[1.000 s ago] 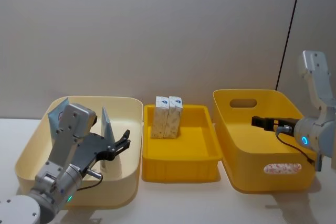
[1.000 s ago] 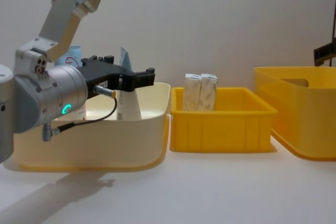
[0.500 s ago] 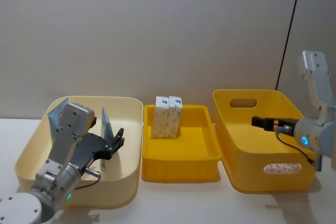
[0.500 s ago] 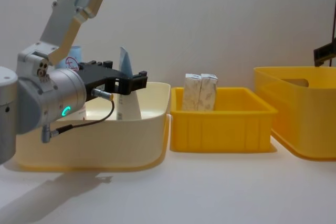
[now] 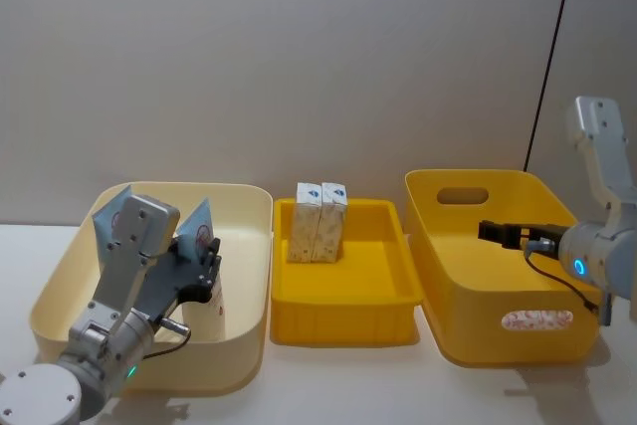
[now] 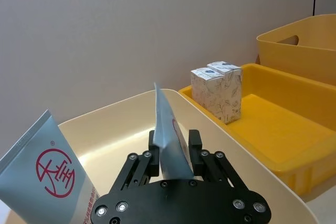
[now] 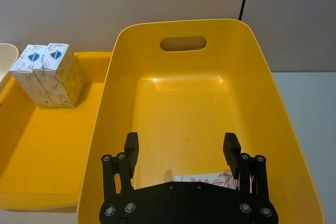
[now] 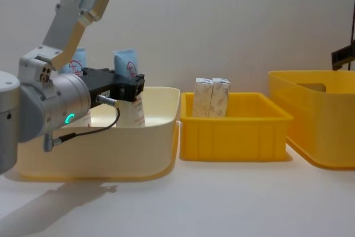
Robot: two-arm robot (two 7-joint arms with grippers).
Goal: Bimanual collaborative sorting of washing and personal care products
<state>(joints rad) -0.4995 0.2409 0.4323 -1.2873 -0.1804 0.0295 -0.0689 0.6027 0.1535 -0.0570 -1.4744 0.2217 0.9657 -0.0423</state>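
— where's the tube, and what's your left hand doing?
— the tube (image 6: pixel 167 114) stands upright in the cream bin (image 5: pixel 249 246), crimped end up, long axis vertical. my left hand (image 6: pixel 174 141) comes at it from the side, narrow, pinched on its flat body.
— and the right hand?
— my right hand (image 7: pixel 181 148) hangs wide open over the yellow bin (image 7: pixel 252 77), well apart. left is the nearer arm by far.
— next?
— i reckon straight up along that axis, to clear the wall. a second tube (image 6: pixel 47 166) leans just beside it, and the cartons (image 5: pixel 318 221) stand in the yellow tray (image 5: pixel 348 281).
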